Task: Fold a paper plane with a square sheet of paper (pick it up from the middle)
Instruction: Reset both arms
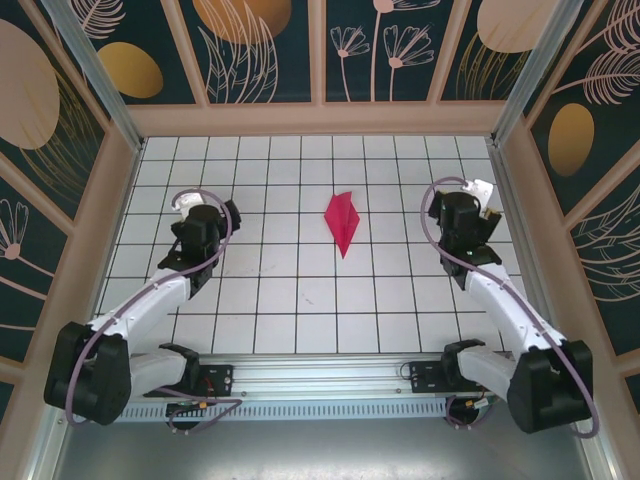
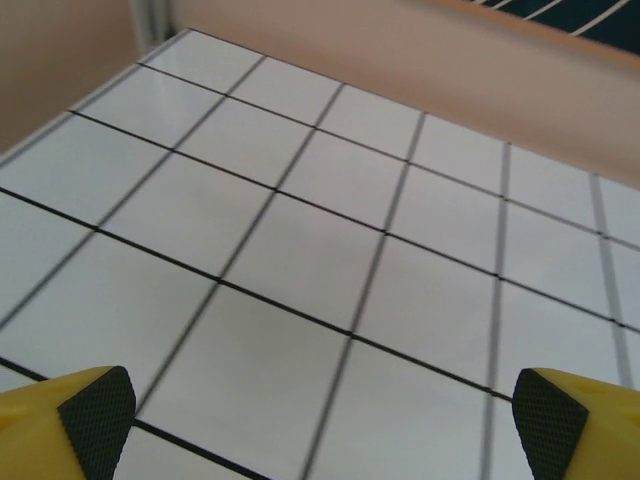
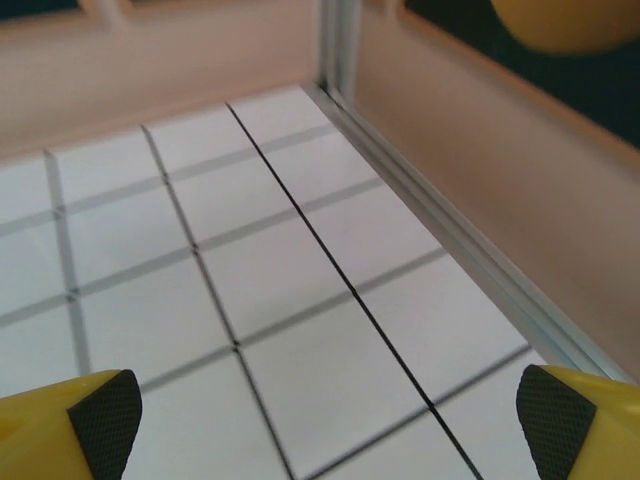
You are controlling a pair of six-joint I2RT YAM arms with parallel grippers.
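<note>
White gridded table [image 1: 300, 300], paper plane [image 1: 342, 222] lying flat at centre with tip toward 6 o'clock (folds look finished), left gripper [image 2: 320, 425] well off at 9 o'clock, right gripper [image 3: 320, 425] at 3 o'clock, jaws of both spread wide and empty; closing step by the look of it, next probably just parking both arms.

Bright, even, diffuse light covers the white tiled table [image 1: 300, 300], and no shadow has a hard edge. The top view is sharp. There the left arm [image 1: 150, 295] and right arm [image 1: 500, 295] lay faint, soft shadows near the table's side edges, and the paper plane [image 1: 342, 222] casts almost none. The frame posts [image 1: 90, 60] splay outward toward the corners. Both wrist views are softer, with a mild sheen on the tiles. In the right wrist view the leftward grid lines [image 3: 65, 240] look grey and smeared.
</note>
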